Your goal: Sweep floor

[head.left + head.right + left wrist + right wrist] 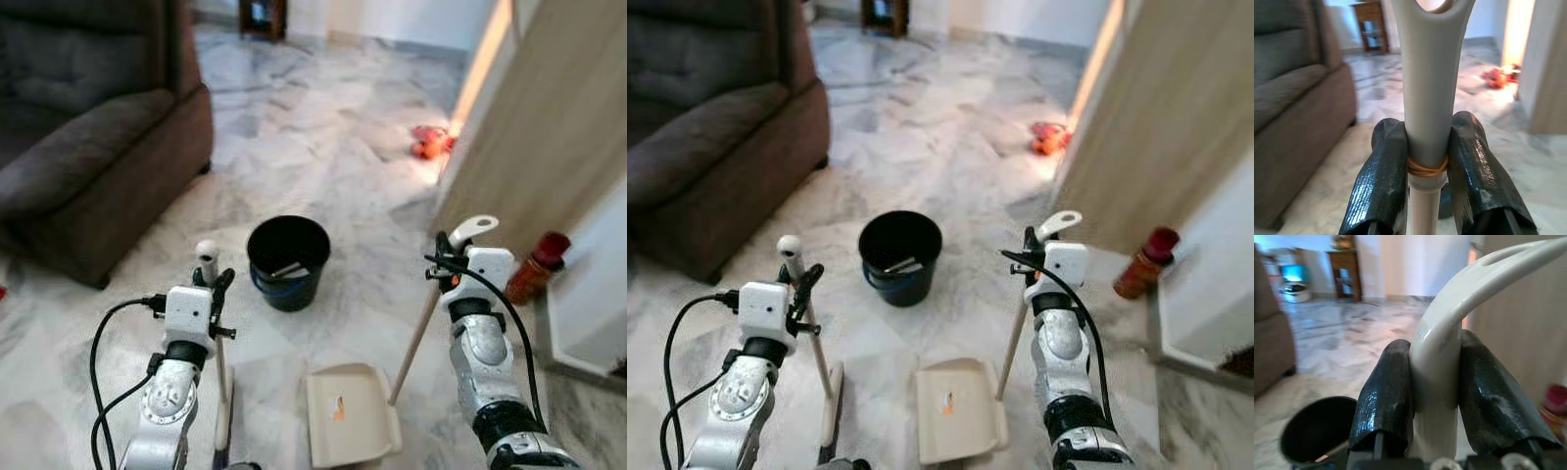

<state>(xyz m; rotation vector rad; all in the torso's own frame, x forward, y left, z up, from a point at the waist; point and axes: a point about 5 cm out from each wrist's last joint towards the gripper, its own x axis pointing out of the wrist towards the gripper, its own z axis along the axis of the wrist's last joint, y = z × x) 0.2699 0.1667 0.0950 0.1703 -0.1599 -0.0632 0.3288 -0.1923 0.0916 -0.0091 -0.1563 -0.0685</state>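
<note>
My left gripper (217, 284) is shut on the pale handle of a broom (207, 253). Its shaft runs down to the head (223, 419) on the marble floor in front of me. In the left wrist view the black fingers (1382, 171) clamp the grey handle (1430, 73) just above an orange rubber band. My right gripper (446, 257) is shut on the curved white grip of a long-handled dustpan (474, 229). The cream pan (348, 411) rests flat on the floor between my arms. The right wrist view shows my right gripper (1435, 343) pinching the white grip (1444, 352).
A black bucket (287, 261) with some scraps inside stands just ahead of the dustpan. A dark brown sofa (88, 147) fills the left side. A wooden door panel (549, 127) and a red bottle (537, 266) stand at the right. A red object (431, 142) lies farther off.
</note>
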